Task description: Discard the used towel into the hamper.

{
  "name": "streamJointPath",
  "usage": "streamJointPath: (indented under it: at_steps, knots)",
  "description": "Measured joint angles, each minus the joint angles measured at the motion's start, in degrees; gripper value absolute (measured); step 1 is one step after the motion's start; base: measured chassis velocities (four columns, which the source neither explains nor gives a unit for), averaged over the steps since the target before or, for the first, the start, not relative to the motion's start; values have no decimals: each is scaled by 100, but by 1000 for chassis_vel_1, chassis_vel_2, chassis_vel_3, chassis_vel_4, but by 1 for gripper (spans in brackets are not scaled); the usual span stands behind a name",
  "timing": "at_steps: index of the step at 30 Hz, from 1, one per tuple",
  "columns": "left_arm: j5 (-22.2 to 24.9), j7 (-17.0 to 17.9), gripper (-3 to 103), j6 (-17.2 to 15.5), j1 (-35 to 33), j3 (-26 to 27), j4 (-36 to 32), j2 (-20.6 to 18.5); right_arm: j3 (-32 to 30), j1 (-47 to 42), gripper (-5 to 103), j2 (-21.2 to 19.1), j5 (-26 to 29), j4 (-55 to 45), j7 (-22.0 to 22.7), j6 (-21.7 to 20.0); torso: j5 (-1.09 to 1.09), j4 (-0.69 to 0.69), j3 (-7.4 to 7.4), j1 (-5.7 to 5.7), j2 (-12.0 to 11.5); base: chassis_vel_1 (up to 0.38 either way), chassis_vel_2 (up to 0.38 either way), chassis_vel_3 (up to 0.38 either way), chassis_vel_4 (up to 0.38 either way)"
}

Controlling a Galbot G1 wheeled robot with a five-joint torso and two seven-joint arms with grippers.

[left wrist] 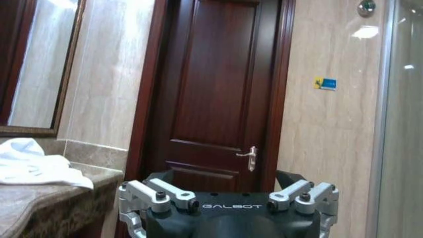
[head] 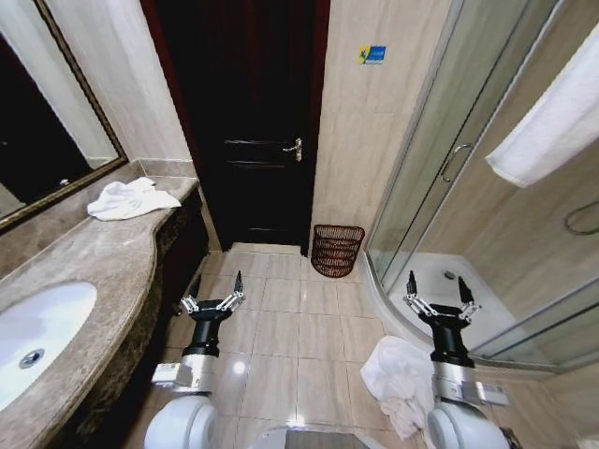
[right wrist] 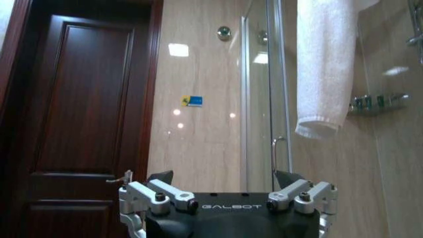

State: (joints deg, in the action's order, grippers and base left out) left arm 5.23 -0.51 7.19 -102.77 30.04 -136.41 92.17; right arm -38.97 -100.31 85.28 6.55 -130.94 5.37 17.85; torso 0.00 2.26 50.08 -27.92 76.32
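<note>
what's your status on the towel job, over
Both claws open, empty: left claw, right claw. Towel on floor. Hamper by door, path clear.

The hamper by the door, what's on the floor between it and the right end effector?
In the head view, the shower's white curved edge lies between the hamper and the open right end effector.

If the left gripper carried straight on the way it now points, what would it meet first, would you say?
Probably the dark wooden door. The left gripper is open, empty and aimed forward over the tiled floor, and its wrist view centres on that door. Nothing appears between them, though depth is hard to judge.
</note>
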Motion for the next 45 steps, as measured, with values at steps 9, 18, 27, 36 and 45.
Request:
streamJointPath:
  at_steps: [9, 18, 27, 36, 45]
  knots:
    - [-470, 14, 100, 243, -189, -438, 198, -1, 119, -25, 100, 165, -99, 11, -28, 26, 0, 0, 0, 0, 0, 0, 0, 0, 0]
    - [-937, 142, 100, 510, -157, -561, 324, -3, -59, 52, 100, 73, 86, 142, -151, 538, 1, 0, 0, 0, 0, 0, 0, 0, 0]
    - [-708, -131, 100, 431, -240, -406, 336, -3, -21, 10, 100, 126, -42, 251, -284, 889, 0, 1, 0, 0, 0, 0, 0, 0, 0]
    - [-734, -164, 98, 485, -197, -381, 319, -3, -4, -30, 100, 73, 115, 209, -287, 538, 0, 0, 0, 0, 0, 0, 0, 0, 0]
    - [-842, -226, 94, 753, -156, -351, 429, -3, 91, 21, 100, 82, 55, 221, -475, 563, 0, 0, -1, 2, 1, -31, 28, 31, -21]
